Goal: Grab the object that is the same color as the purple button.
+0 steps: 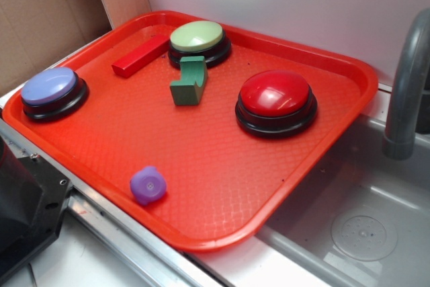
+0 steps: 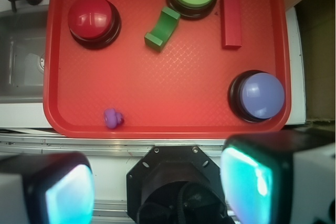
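The object, a small bright purple rounded piece with a little square mark on its face, lies in the exterior view on the red tray close to the near rim, well apart from everything else. The purple button sits at the tray's left edge. The count here: three dome buttons (lavender, pale green, red), one red bar block, one green notched block, and one purple piece. A sink basin with a grey faucet lies to the right. No gripper fingers show in this view.

From the wrist view, looking straight down, the object rests near the tray's lower rim towards the left, and the purple button is far off at the lower right. The gripper hangs high over the area outside the tray, its two fingers standing wide apart with nothing between them.

The risks, as I judge them: the piece is small and rounded (likely to squirt sideways under a skewed pinch), and it lies so near the raised rim that a descending finger could catch the lip. Going for the similarly coloured button instead would also be a mistake.
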You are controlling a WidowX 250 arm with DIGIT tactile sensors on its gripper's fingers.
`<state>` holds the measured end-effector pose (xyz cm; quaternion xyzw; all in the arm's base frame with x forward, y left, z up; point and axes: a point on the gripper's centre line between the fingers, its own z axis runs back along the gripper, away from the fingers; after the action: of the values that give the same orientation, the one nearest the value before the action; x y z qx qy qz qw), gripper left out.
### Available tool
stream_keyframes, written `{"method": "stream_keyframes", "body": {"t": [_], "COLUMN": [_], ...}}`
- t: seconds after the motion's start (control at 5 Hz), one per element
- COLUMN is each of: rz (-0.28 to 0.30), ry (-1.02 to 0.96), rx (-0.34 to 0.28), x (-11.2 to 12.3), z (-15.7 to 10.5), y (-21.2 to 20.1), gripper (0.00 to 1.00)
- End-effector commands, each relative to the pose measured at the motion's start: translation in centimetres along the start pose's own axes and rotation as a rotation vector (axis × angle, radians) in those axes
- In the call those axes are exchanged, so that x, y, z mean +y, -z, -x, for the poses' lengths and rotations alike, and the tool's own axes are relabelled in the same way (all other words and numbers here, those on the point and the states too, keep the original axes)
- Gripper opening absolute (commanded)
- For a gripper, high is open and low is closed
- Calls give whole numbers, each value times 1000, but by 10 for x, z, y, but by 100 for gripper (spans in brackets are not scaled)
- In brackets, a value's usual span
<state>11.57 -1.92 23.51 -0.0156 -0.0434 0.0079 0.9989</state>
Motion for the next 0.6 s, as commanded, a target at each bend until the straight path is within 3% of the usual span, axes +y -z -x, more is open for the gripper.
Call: {"method": "stream_keyframes", "body": {"t": [0.0, 0.4], "rz": [0, 69], "ry": [0, 36], "rx": [0, -28], "x": [0, -25], "z": [0, -8], "y": [0, 36], "gripper": [100, 100]}}
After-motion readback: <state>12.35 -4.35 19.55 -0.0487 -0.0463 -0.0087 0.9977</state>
